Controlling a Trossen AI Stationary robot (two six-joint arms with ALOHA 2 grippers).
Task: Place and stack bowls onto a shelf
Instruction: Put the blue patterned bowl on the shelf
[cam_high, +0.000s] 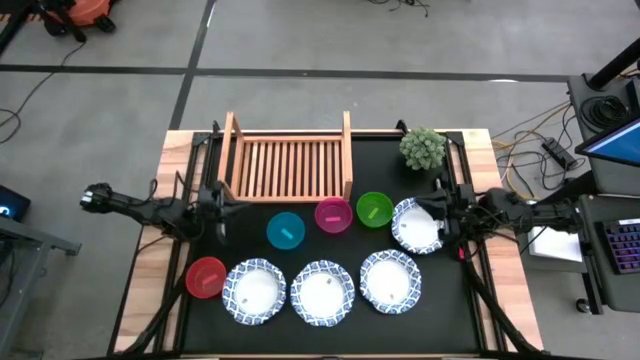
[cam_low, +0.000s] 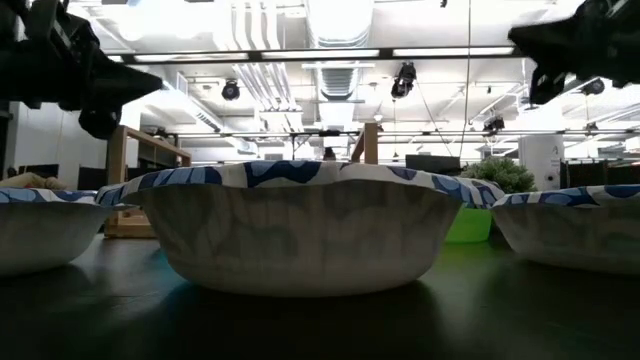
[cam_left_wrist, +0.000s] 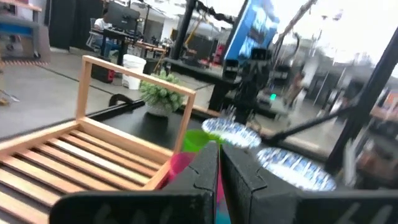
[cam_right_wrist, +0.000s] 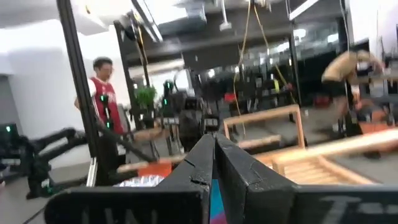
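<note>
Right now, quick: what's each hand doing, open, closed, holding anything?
Left hand: closed, empty, raised beside the shelf.
Right hand: closed, empty, raised by a white bowl.

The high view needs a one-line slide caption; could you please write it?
Eight bowls lie before an empty wooden shelf, while the left gripper and right gripper wait with shut jaws.

The shelf stands at the table's far edge, the plant toward its far right corner. Eight bowls lie before it: red, blue, pink, green, four patterned ones.
</note>
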